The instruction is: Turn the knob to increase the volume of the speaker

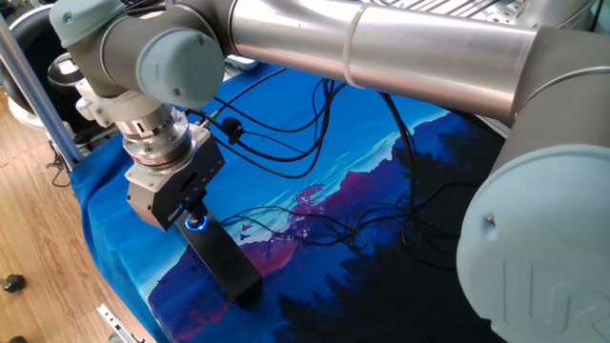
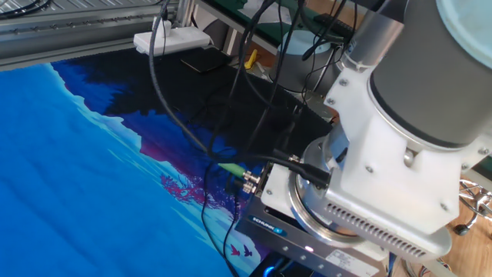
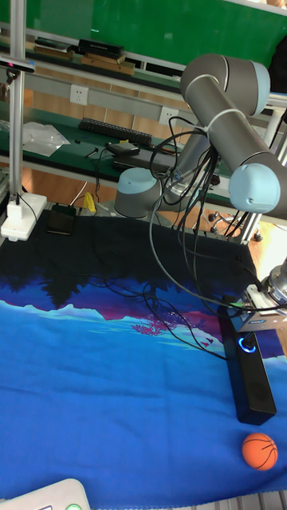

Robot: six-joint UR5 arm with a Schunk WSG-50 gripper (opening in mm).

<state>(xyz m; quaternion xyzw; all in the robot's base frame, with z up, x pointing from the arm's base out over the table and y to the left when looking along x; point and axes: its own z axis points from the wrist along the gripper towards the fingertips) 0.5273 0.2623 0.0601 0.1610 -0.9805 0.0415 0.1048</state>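
Blue cloth [image 3: 88, 382]; orange ball [image 3: 259, 451], seemingly tall-view-only.

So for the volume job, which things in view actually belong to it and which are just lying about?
Part of the job:
- speaker
- knob, glowing blue
- hand, right at the knob

Lying about:
- orange ball near the speaker's end
- loose black cables on the blue cloth
- white power strip

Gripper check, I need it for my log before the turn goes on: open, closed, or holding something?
Gripper: down over the knob on the speaker; nearly closed, apparently on the knob.
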